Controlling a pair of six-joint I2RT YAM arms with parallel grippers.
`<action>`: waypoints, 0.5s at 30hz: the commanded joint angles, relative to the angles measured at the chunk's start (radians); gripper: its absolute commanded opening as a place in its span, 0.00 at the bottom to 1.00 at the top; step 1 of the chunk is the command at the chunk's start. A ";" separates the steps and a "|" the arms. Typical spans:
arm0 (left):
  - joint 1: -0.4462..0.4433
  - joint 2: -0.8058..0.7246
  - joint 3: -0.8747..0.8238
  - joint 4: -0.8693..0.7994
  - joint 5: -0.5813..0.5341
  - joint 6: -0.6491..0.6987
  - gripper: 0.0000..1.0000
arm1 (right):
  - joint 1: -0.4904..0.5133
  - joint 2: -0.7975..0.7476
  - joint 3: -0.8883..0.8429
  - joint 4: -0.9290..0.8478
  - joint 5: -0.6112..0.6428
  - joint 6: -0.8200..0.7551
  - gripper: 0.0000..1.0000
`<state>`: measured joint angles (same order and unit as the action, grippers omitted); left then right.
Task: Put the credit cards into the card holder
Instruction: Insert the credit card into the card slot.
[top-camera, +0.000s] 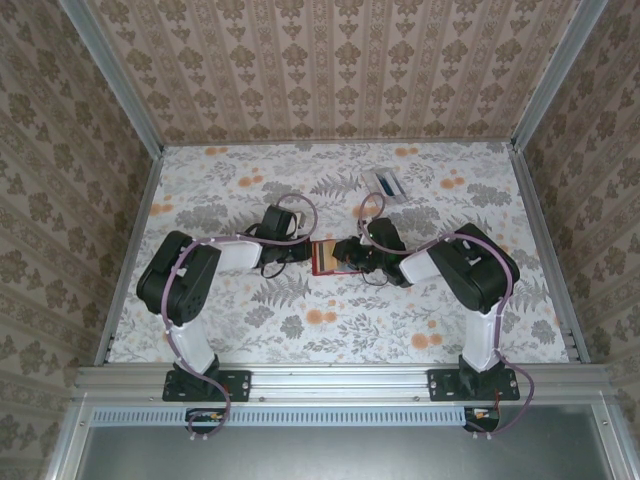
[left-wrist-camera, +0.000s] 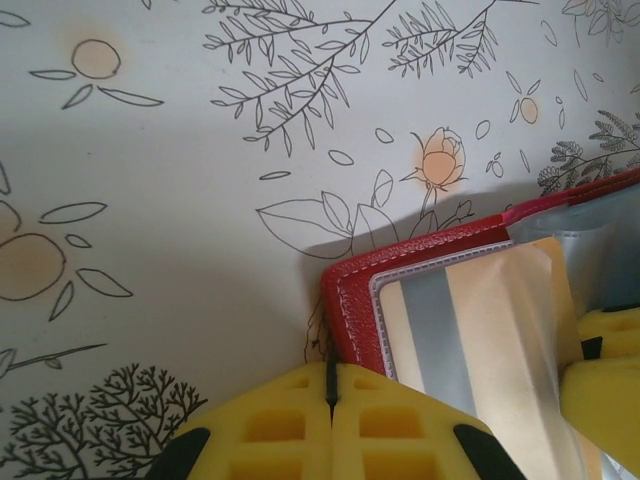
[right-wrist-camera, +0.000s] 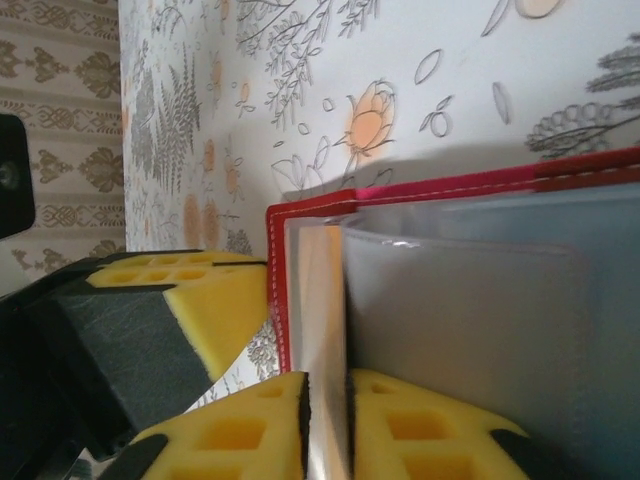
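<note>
So both arms were reaching in toward the middle of the flowery tabletop, and the red card holder was lying open right between them. The left hand came at it from the left side and the right hand from the right.

From the left wrist camera, the left hand's yellow fingers were pressed tight together with just a thin seam between them. Their tips sat right at the near corner of the holder's red border. Couldn't tell whether they'd actually nipped the edge or were only butted up against it. The holder's inside face showed grey and tan stripes under a clear sleeve.

From the right wrist camera, the right hand's fingers sat a narrow gap apart, with a pale shiny strip running up between them into the holder. Honestly couldn't say if that strip was a card or part of the sleeve, or whether the fingers were really squeezing it.

A clear plastic case with white and dark blue cards in it was sitting on the tabletop toward the back wall, well apart from the holder and both hands.
</note>
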<state>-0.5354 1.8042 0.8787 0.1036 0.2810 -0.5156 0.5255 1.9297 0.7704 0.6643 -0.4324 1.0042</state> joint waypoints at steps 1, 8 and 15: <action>0.024 -0.020 -0.014 -0.070 -0.062 0.032 0.00 | 0.027 -0.053 0.021 -0.220 0.027 -0.087 0.28; 0.026 -0.071 -0.030 -0.067 -0.068 0.054 0.06 | 0.025 -0.196 0.042 -0.459 0.147 -0.174 0.39; 0.026 -0.070 -0.034 -0.058 -0.037 0.042 0.07 | 0.021 -0.305 0.066 -0.662 0.266 -0.286 0.44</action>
<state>-0.5095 1.7599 0.8566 0.0628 0.2291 -0.4896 0.5488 1.6787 0.8040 0.1471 -0.2573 0.8032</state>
